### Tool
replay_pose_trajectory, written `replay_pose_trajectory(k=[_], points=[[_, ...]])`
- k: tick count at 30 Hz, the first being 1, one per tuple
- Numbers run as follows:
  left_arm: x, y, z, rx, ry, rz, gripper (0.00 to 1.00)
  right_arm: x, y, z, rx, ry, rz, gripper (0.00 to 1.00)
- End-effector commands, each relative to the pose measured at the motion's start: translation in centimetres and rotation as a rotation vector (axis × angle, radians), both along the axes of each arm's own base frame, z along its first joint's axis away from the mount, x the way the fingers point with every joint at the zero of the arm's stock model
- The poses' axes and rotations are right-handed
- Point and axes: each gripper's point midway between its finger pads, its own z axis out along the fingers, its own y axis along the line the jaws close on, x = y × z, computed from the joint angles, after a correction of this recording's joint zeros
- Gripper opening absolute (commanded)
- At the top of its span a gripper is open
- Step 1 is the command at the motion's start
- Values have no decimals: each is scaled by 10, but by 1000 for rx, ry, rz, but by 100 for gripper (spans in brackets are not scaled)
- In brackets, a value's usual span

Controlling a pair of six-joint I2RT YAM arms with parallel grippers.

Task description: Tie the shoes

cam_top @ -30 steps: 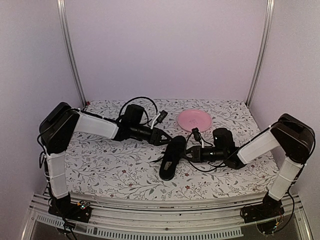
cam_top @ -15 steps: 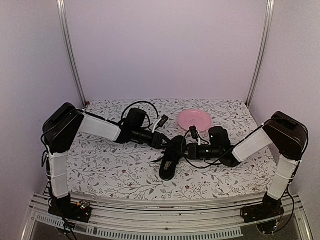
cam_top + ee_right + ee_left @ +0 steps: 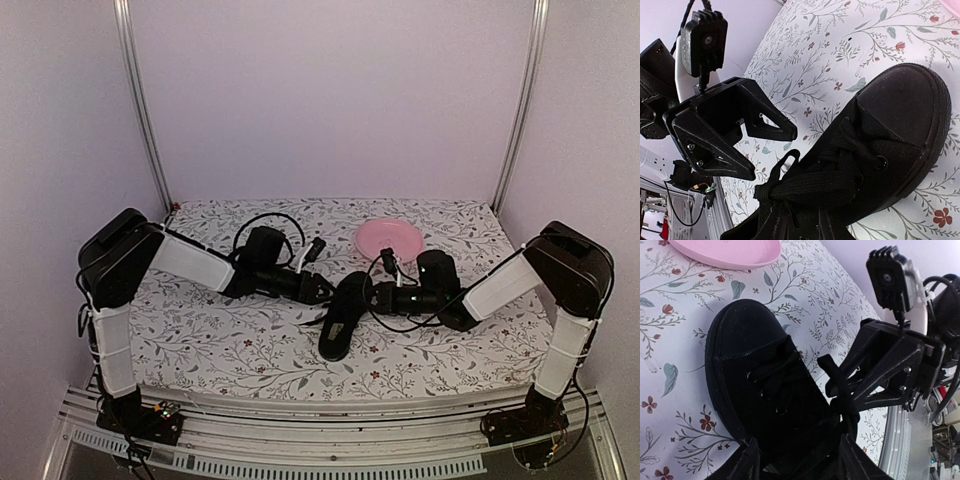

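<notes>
Black shoe (image 3: 345, 312) on desk (image 3: 200, 340), lying between both sets of fingers; long axis crosses their line, toe beyond them toward pink plate (image 3: 389, 238) | right fingers (image 3: 875, 357) narrow, seemingly pinching laces (image 3: 810, 182) | left fingers (image 3: 771, 124) spread; lace loop just off their tips, so left looks best placed to grab

We can read no text, label, brand or number anywhere, not even on the black shoe (image 3: 343, 315).
</notes>
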Motion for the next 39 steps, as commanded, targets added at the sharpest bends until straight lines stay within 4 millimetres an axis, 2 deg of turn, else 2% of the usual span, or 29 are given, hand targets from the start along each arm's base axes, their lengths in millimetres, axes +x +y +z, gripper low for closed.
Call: replay_pose_trajectory(k=[1, 2, 3, 7, 23, 25, 33, 39], points=[[10, 5, 15, -32, -30, 53, 54, 8, 2, 2, 2, -14, -10, 20], [11, 7, 26, -47, -47, 59, 54, 8, 2, 1, 1, -13, -10, 16], [12, 8, 30, -52, -51, 65, 53, 8, 2, 1, 1, -13, -11, 14], [12, 16, 28, -57, -39, 95, 53, 8, 1, 0, -2, -11, -11, 4], [3, 28, 21, -79, 33, 145, 54, -12, -15, 2, 13, 9, -24, 2], [3, 28, 19, -81, 41, 146, 54, -14, -12, 5, 28, 2, 2, 3], [0, 29, 18, -94, 51, 146, 54, -9, -1, 11, 60, -12, 35, 23], [-1, 29, 17, -92, 56, 144, 54, -6, 3, 3, 50, 6, 43, 26]])
